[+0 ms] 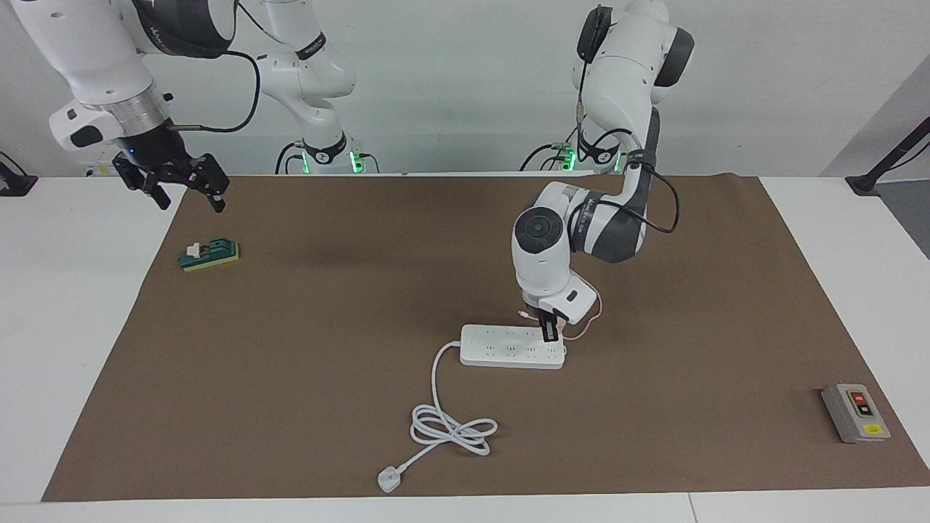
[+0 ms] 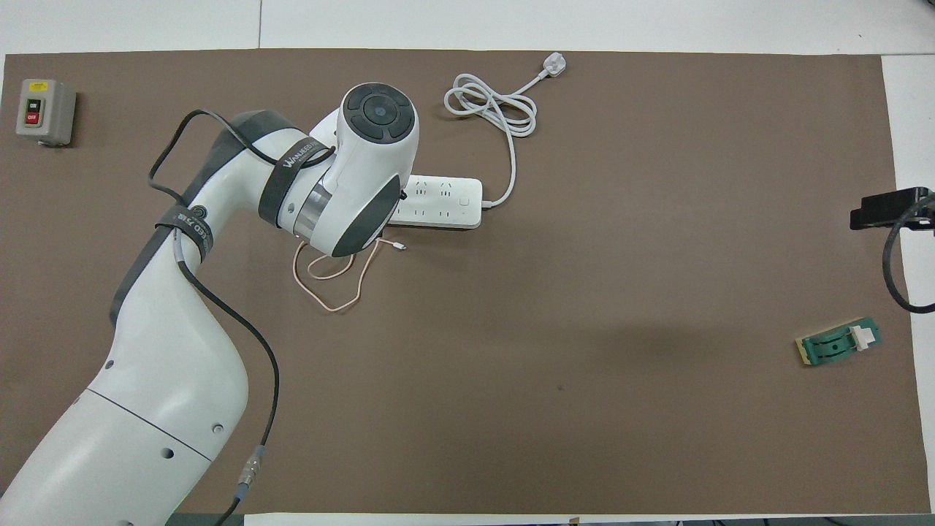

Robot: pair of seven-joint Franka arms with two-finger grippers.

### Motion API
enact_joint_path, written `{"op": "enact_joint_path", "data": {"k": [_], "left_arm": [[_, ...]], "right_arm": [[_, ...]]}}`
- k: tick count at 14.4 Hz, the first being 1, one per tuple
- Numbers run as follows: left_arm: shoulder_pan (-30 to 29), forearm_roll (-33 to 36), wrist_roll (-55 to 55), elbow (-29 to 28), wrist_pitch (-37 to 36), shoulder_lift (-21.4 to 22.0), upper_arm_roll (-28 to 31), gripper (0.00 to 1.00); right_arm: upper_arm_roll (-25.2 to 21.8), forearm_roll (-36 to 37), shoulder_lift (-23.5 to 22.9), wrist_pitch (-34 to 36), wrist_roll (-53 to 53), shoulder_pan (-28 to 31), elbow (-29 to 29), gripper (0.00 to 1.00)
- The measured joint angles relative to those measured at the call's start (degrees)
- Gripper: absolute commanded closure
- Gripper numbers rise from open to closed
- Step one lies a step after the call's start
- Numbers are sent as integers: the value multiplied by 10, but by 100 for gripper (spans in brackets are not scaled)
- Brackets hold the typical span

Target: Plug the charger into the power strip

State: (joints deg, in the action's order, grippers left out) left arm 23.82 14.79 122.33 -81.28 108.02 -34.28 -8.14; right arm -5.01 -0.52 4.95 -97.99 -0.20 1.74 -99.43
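The white power strip lies mid-table on the brown mat and also shows in the overhead view. Its cord coils toward a white plug. My left gripper points straight down, with its dark fingers close together on the strip's end toward the left arm's end of the table. The charger's cube is hidden between the fingers. Its thin pink cable loops on the mat beside the strip, nearer to the robots. In the overhead view the left wrist covers the gripper. My right gripper waits open, raised over the mat's edge.
A green-and-yellow block with a white piece lies near the right arm's end of the table. A grey switch box with red and black buttons sits at the left arm's end, farther from the robots. The brown mat covers most of the table.
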Motion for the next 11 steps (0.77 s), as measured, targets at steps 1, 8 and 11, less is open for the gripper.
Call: {"op": "enact_joint_path", "data": {"k": [1, 8, 11], "left_arm": [[0, 0, -1, 0, 0, 0, 0, 100], [5, 6, -5, 2, -5, -2, 2, 100], [6, 11, -8, 2, -7, -2, 1, 100]], "right_arm": [[0, 0, 0, 0, 0, 0, 0, 0], [0, 0, 0, 0, 0, 0, 0, 0], [0, 0, 0, 0, 0, 0, 0, 0]]}}
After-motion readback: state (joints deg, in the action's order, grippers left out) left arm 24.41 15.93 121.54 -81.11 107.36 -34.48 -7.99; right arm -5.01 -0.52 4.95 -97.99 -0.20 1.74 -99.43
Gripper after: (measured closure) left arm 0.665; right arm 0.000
